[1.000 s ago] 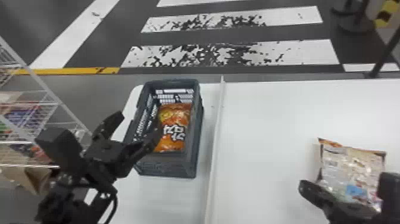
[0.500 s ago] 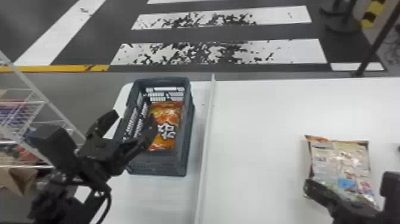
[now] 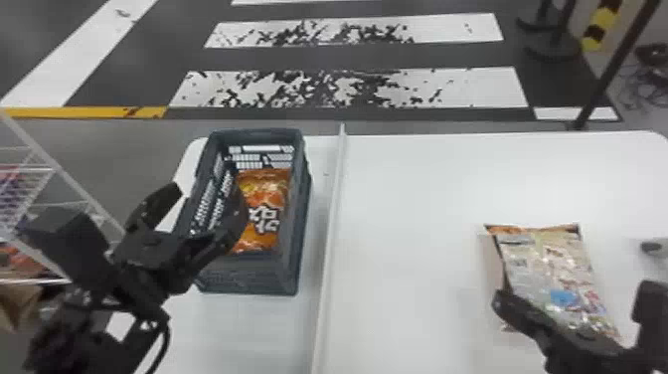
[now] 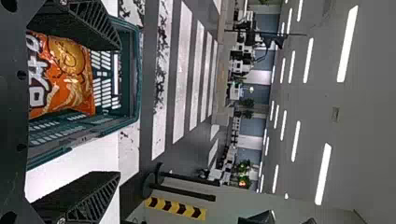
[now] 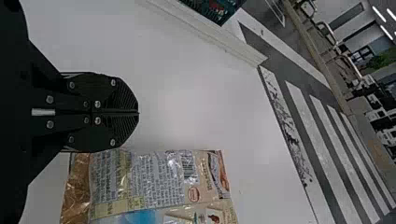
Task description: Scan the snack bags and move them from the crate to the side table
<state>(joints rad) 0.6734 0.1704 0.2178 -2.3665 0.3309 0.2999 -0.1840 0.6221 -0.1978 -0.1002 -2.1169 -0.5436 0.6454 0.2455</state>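
An orange snack bag (image 3: 266, 214) lies in the dark crate (image 3: 295, 199). My left gripper (image 3: 208, 194) is open at the crate's left side, one finger over the crate, nothing between the fingers. In the left wrist view, my left gripper (image 4: 119, 111) shows one finger above the orange bag (image 4: 70, 81) and the other outside the crate (image 4: 136, 77). A beige snack bag (image 3: 551, 268) lies flat on the table's right part, with my right gripper (image 3: 504, 301) at its left edge. My right gripper (image 5: 138, 112) is shut and empty beside the beige bag (image 5: 154, 182) in its wrist view.
A raised white strip (image 3: 330, 224) divides the white table (image 3: 412, 199) between the crate and the beige bag. A wire rack (image 3: 64, 174) stands at the far left. A small dark object (image 3: 653, 246) is at the right edge.
The head view has shifted, so crate and table now sit farther left in it. My right gripper has moved rightward relative to the beige bag. My left gripper stays open near the crate.
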